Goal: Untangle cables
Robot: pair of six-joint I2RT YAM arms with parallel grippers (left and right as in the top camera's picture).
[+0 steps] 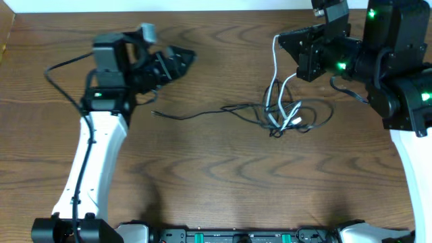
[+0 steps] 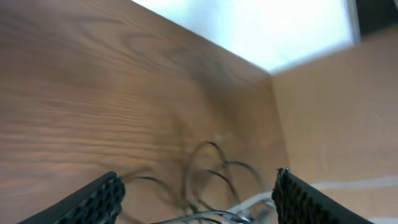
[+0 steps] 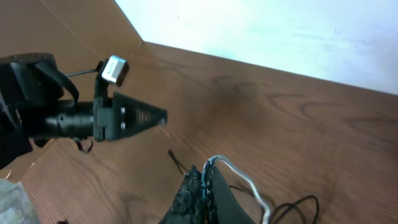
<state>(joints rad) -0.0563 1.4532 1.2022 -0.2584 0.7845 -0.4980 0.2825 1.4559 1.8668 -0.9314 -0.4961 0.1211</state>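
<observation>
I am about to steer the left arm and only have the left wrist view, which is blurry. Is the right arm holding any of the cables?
Observer: Yes. The right pincer is shut on the white cable, which hangs from it down into the tangle.
Operator: Where is that tangle relative to my pincer?
Observer: From overhead, the bunched black cables lie on the table well off toward the right arm's side. The left pincer is apart from them, touching nothing.
Operator: Is any loose end nearer to me?
Observer: One black strand trails out of the bunch toward the left arm and ends free on the wood.
</observation>
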